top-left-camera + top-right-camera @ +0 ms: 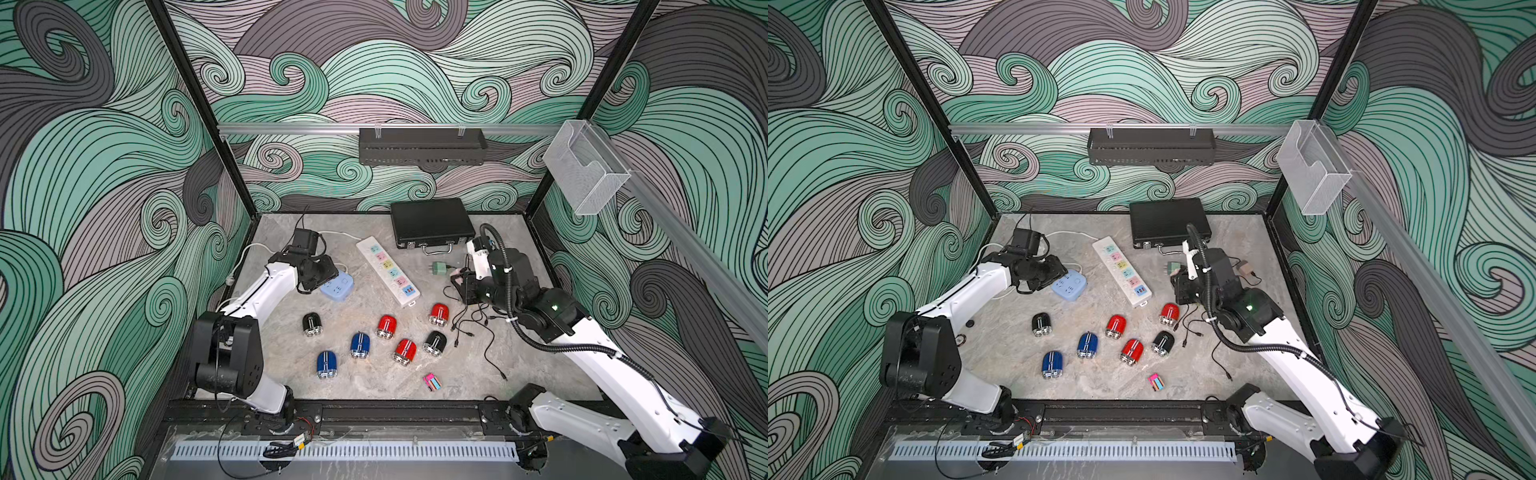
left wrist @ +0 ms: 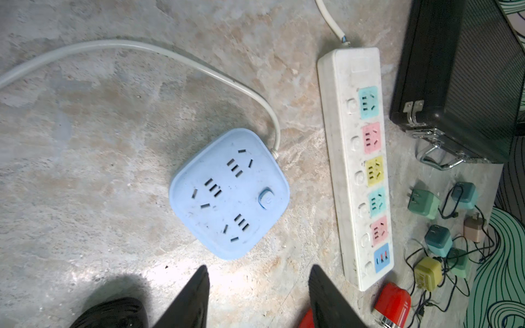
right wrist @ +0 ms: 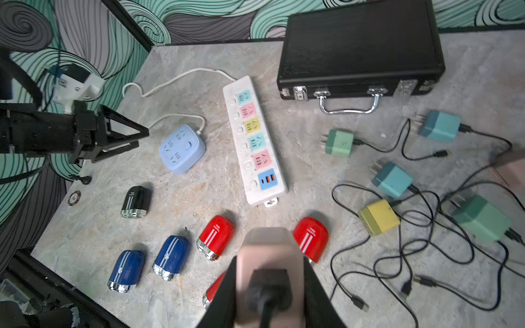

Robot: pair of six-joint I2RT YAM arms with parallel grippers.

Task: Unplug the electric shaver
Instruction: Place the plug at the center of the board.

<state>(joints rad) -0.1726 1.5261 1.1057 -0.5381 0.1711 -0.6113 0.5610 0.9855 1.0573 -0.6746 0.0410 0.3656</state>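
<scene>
A grey marbled tabletop [image 1: 365,386] sits inside a booth whose walls [image 1: 104,174] carry green and grey wave swirls; a black wire shelf [image 1: 422,145] hangs on the far wall's rail and a white wire-mesh bin [image 1: 586,170] on the right one. A closed black case [image 1: 430,222] lies at the far edge, and a white power strip [image 1: 388,270] with coloured sockets runs diagonally in the middle, with a blue square socket hub [image 1: 338,286] to its left. Seven shavers lie loose in the near middle, none showing a cable; the rightmost is a red electric shaver [image 1: 439,314]. Loose wall adapters, one a green adapter [image 1: 439,268], and tangled black cables [image 1: 478,328] cover the right side. The left gripper [image 2: 258,272] hovers just left of the hub, jaws partly apart with nothing between them. The right gripper [image 3: 270,262], right of the strip, is clamped on a pinkish adapter [image 3: 268,244] with a black cable plugged into its back.
</scene>
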